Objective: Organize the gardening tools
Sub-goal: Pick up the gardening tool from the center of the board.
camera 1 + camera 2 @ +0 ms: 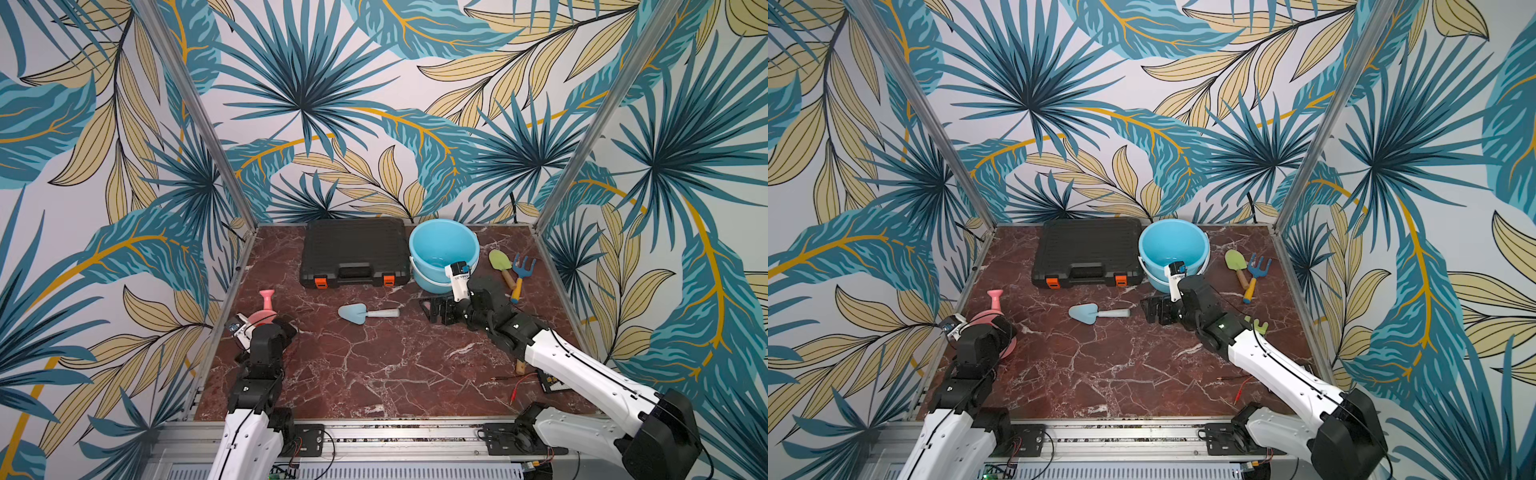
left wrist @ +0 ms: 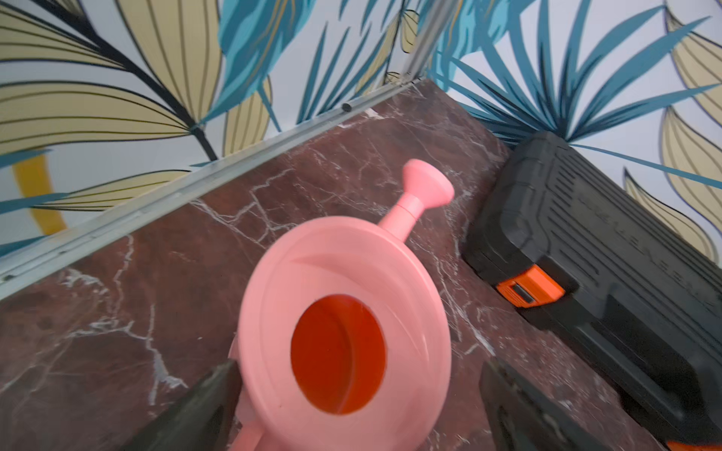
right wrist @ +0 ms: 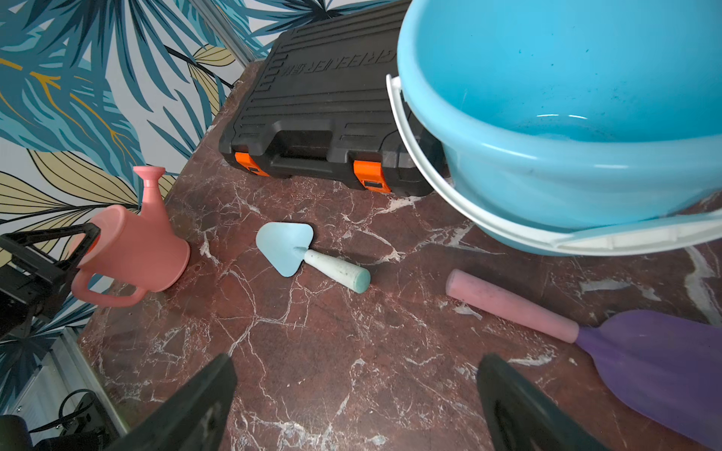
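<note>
The pink watering can point(image 2: 344, 312) stands near the table's left edge point(image 1: 266, 309). My left gripper point(image 2: 361, 367) hangs open just over its top, one finger beside its rim and the other apart from it. A pale blue trowel point(image 1: 368, 311) lies mid-table. My right gripper point(image 1: 436, 309) is open high over bare marble point(image 3: 355, 367), between that trowel point(image 3: 297, 254) and the purple pink-handled shovel point(image 3: 625, 351); my arm hides the shovel in both top views. The green trowel point(image 1: 500, 264) and blue fork-rake point(image 1: 521, 274) lie side by side at the right. A green rake point(image 1: 1258, 326) peeks out beside my right arm.
A shut black case point(image 1: 353, 249) with orange latches sits at the back. An open blue bucket point(image 1: 428, 278) with a white handle stands right of it. Thin red wires point(image 1: 519, 380) and a small black board point(image 1: 552, 382) lie front right. Patterned walls close three sides.
</note>
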Controlling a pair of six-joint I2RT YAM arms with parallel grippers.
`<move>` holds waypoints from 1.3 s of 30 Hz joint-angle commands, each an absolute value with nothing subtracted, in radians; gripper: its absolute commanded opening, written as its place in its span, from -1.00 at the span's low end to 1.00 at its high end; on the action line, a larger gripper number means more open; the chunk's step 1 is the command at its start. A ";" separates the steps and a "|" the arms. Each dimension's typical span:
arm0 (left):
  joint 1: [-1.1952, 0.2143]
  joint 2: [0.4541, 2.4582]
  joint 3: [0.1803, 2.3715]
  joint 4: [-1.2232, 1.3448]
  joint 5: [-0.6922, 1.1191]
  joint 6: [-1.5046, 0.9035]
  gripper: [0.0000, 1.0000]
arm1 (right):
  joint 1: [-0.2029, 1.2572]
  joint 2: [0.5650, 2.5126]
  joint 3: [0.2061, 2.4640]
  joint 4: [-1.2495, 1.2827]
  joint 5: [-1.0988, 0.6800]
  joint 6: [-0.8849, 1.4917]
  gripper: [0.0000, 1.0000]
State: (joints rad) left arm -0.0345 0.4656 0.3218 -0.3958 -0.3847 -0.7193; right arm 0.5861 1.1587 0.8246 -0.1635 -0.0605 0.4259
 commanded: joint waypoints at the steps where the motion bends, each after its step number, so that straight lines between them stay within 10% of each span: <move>1: -0.094 0.412 0.295 -0.331 -0.278 -0.702 1.00 | 0.595 1.184 0.834 -0.153 -0.061 0.413 0.99; 20: -0.194 0.578 0.344 -0.529 -0.432 -0.785 0.73 | 0.598 1.213 0.847 -0.167 -0.059 0.416 0.99; 39: -0.296 0.692 0.380 -0.467 -0.475 -0.773 -0.87 | 0.601 1.218 0.850 -0.169 -0.054 0.415 0.99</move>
State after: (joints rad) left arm -0.2691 0.7002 0.3473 -0.4694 -0.4633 -0.7746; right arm 0.5957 1.2087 0.8326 -0.1627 -0.0605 0.4259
